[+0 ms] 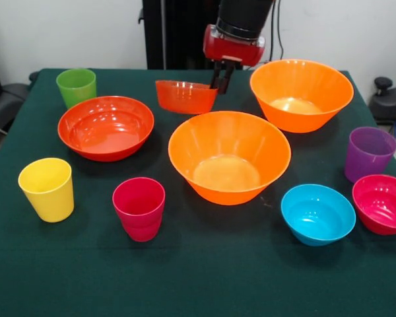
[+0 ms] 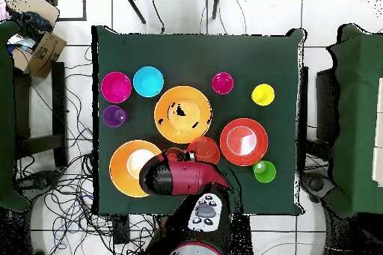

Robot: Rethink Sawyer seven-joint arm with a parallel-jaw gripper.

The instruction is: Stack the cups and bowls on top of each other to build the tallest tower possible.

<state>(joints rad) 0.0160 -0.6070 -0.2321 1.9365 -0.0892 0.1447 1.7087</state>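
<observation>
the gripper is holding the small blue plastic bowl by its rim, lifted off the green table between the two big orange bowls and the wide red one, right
Not quite: the front view shows the gripper holding the small red-orange plastic bowl by its rim. The small blue plastic bowl sits on the table.

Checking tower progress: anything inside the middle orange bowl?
Large orange bowl is empty; bare bottom visible in both views. Nothing nested. Gripper holds small red-orange bowl aloft behind it.

From above I see my red and black arm (image 2: 179, 177) covering part of the small glossy red-orange plastic bowl (image 2: 204, 149), between the left large orange bowl and the wide red bowl.
</observation>
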